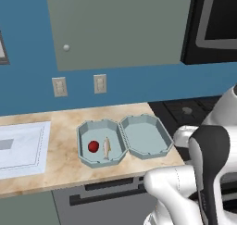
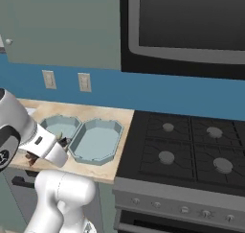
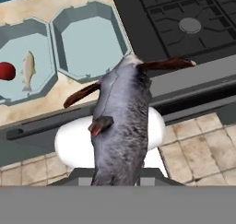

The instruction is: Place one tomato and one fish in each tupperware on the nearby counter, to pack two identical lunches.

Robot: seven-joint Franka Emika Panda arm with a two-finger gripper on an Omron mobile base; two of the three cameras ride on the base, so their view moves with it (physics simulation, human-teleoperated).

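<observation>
Two pale teal tupperware sit side by side on the beige counter (image 1: 60, 168). The left tupperware (image 1: 83, 129) holds a red tomato (image 1: 93, 146) and a slim tan fish (image 1: 107, 148); both also show as the tomato (image 3: 6, 71) and the fish (image 3: 28, 71) in the hand view. The right tupperware (image 1: 146, 137) has nothing in it. My gripper (image 3: 117, 179) is shut on a second fish (image 3: 122, 121), grey with dark red fins, which hides the fingertips. It hangs in front of the counter's front edge, nearer me than the right tupperware (image 3: 87, 38).
A black gas stove (image 2: 191, 150) adjoins the counter on the right, with a dark microwave (image 2: 191, 21) above it. A flat white sink (image 1: 21, 147) lies at the counter's left. Grey cabinet fronts and a tiled floor (image 3: 203, 144) lie below the counter edge.
</observation>
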